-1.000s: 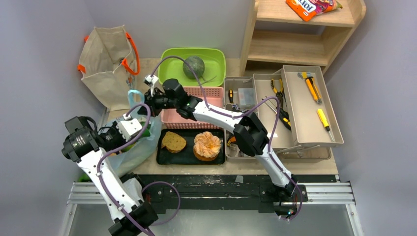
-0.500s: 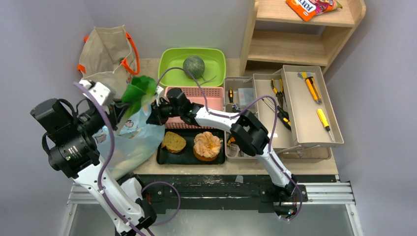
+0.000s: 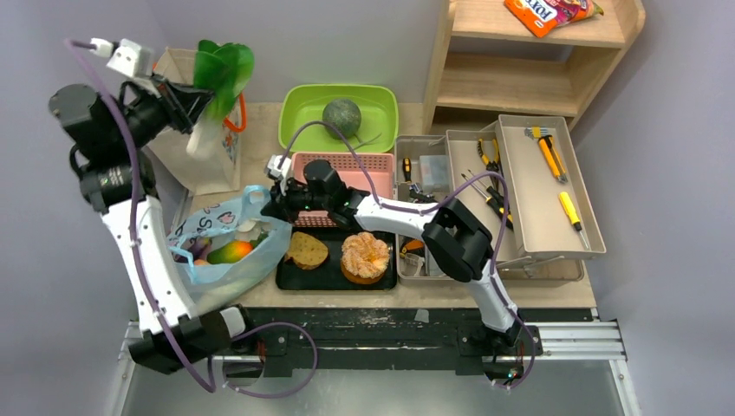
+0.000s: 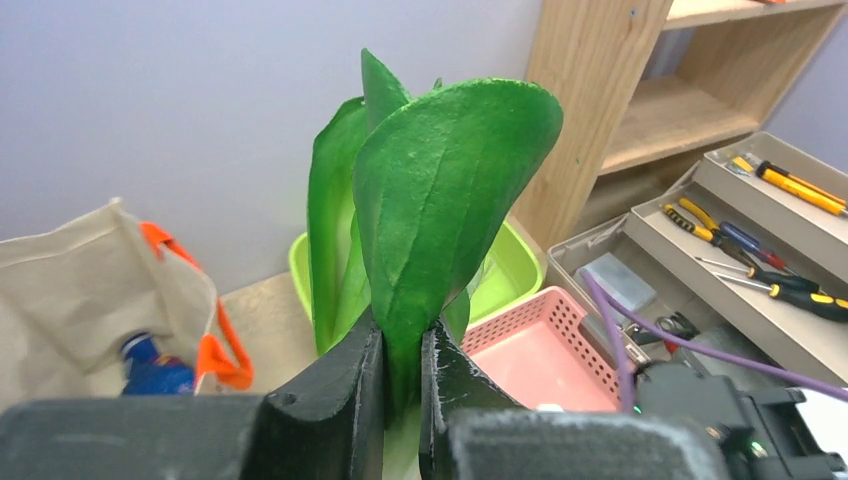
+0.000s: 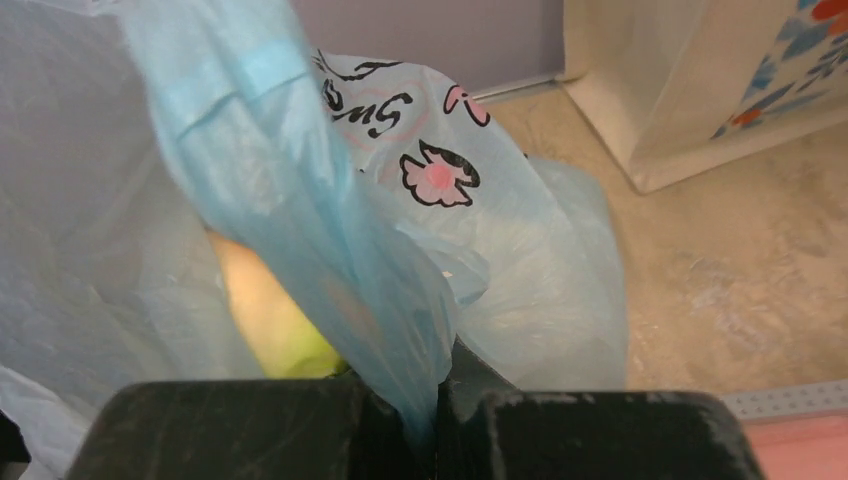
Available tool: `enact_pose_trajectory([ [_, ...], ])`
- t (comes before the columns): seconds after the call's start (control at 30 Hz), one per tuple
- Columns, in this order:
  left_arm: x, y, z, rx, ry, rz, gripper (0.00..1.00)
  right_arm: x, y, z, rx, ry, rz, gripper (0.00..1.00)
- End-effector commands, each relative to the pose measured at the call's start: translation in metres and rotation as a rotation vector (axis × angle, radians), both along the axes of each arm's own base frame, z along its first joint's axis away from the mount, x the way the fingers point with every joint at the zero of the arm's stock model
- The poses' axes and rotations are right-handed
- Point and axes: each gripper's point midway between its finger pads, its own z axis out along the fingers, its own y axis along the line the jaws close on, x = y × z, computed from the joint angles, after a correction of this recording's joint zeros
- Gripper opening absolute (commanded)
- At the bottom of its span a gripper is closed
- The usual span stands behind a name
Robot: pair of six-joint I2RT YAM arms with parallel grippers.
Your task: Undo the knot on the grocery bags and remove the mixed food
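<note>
My left gripper [image 3: 196, 97] is raised high over the beige canvas tote [image 3: 178, 147], shut on the leafy greens [image 3: 224, 66]. In the left wrist view the greens [image 4: 430, 200] stand upright between the fingers of my left gripper [image 4: 402, 338]. The light-blue plastic bag [image 3: 260, 251] lies with its mouth open on the table's left side, a peach [image 3: 230, 252] and a purple eggplant [image 3: 198, 252] showing inside. My right gripper [image 3: 276, 201] is shut on the bag's rim, the blue film [image 5: 330, 250] pinched in my right gripper [image 5: 437, 392]. No knot is in view.
A green melon [image 3: 342, 117] sits in the green tub [image 3: 299, 108], behind a pink basket [image 3: 377, 165]. A black tray [image 3: 334, 277] holds a brown bread slice [image 3: 306, 250] and an orange-topped pastry [image 3: 365, 256]. An open toolbox [image 3: 546, 217] and a wooden shelf [image 3: 520, 82] stand at the right.
My left arm has lifted the leafy greens out of the blue bag, up and back-left above the tote. The bag's mouth now lies open. The right gripper kept its hold on the rim.
</note>
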Motion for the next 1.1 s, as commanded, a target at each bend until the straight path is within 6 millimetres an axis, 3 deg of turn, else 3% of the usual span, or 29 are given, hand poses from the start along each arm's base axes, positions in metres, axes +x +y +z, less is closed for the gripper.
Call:
enact_pose_trajectory([
  [0.0,0.041,-0.007,0.014,0.086,-0.101,-0.020,0.00,-0.001,0.003,0.051,0.077,-0.390,-0.037,0.00],
  [0.1,0.073,-0.015,-0.009,0.120,-0.060,-0.095,0.00,0.002,-0.002,0.053,0.072,-0.560,-0.086,0.00],
  [0.23,0.092,-0.044,-0.052,0.178,0.006,-0.267,0.00,0.007,-0.010,0.057,0.073,-0.740,-0.132,0.00],
  [0.4,0.088,-0.094,-0.098,0.236,0.080,-0.485,0.00,-0.014,-0.009,0.054,0.081,-0.844,-0.049,0.00],
  [0.67,0.081,-0.150,-0.169,0.368,0.180,-0.720,0.00,-0.031,-0.003,0.045,0.079,-0.861,-0.003,0.00],
  [0.87,0.083,-0.176,-0.220,0.459,0.206,-0.833,0.00,-0.035,-0.002,0.040,0.072,-0.856,-0.008,0.00],
  [1.07,0.092,-0.199,-0.249,0.526,0.192,-0.900,0.05,-0.042,0.000,0.032,0.056,-0.845,0.015,0.00],
])
